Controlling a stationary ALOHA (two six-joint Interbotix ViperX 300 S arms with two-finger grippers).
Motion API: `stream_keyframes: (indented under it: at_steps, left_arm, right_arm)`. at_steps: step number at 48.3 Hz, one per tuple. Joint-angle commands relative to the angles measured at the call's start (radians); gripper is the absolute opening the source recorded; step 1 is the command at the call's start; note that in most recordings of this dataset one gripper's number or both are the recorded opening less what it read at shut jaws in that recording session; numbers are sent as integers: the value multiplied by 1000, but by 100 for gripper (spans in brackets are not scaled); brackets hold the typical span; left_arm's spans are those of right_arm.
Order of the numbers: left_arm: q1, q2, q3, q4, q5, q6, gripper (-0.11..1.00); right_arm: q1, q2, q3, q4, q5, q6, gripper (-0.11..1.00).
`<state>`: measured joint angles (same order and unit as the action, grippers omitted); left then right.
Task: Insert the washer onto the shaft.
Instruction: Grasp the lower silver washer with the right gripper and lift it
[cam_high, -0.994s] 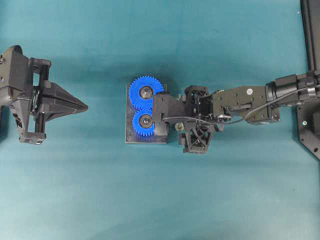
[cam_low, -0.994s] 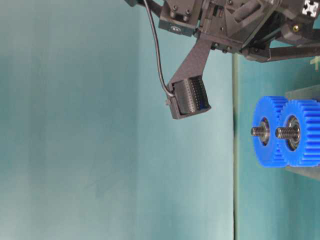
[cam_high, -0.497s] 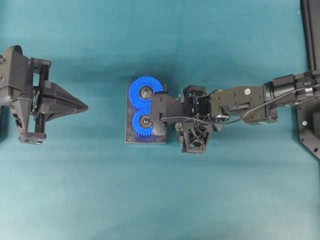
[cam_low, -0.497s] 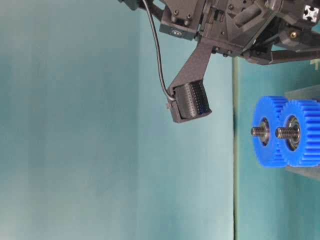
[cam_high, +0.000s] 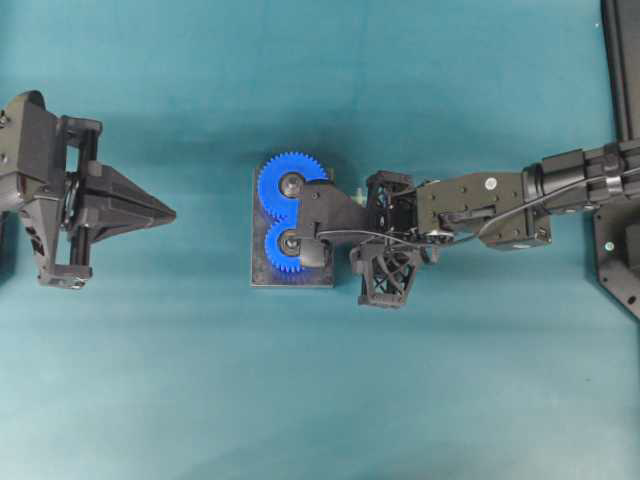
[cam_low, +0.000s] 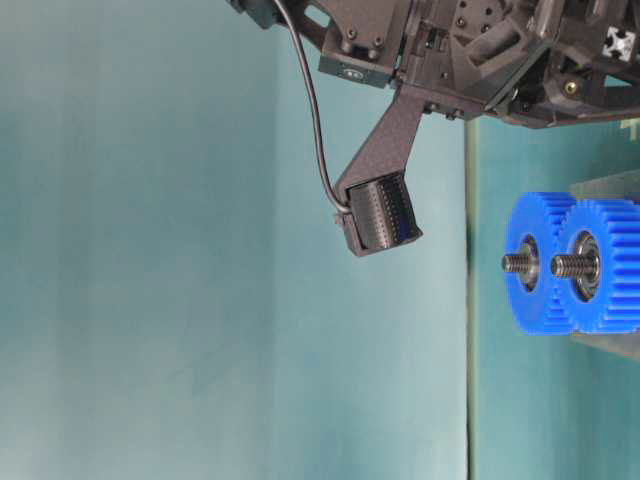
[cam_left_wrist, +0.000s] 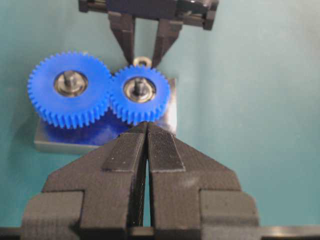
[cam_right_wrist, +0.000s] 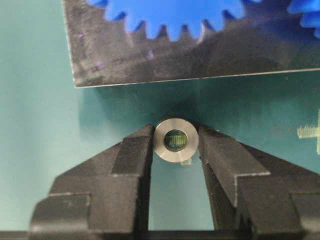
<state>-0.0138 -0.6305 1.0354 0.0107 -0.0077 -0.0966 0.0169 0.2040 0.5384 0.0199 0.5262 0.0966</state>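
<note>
I see the washer (cam_right_wrist: 175, 139), a small silver ring lying flat on the teal tabletop just beside the grey base plate (cam_right_wrist: 150, 55); two threaded steel shafts (cam_low: 572, 265) stand upright from that plate, through meshed blue gears (cam_left_wrist: 140, 94)

**Four cameras around one gear plate**

The overhead view looks straight down on the teal bench (cam_high: 320, 400). The table-level view looks sideways, near. Each wrist view looks along its jaws, close. All four share the two blue plastic gears (cam_high: 287, 222) on the grey metal plate (cam_left_wrist: 55, 142).
</note>
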Motion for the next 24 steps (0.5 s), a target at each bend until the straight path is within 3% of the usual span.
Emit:
stream_keyframes:
  at_steps: [1, 15, 24]
  left_arm:
    - [-2, -2, -20, 3, -9, -2, -1]
    - [-2, -2, -23, 2, -9, -3, -1]
    - [-2, -3, -32, 3, -21, -2, -1]
  right_arm:
    - [-2, -11, -3, -2, 18, 15, 31]
    - [-3, -110, -32, -2, 94, 14, 31]
    - [-3, -169, -112, -17, 164, 11, 31]
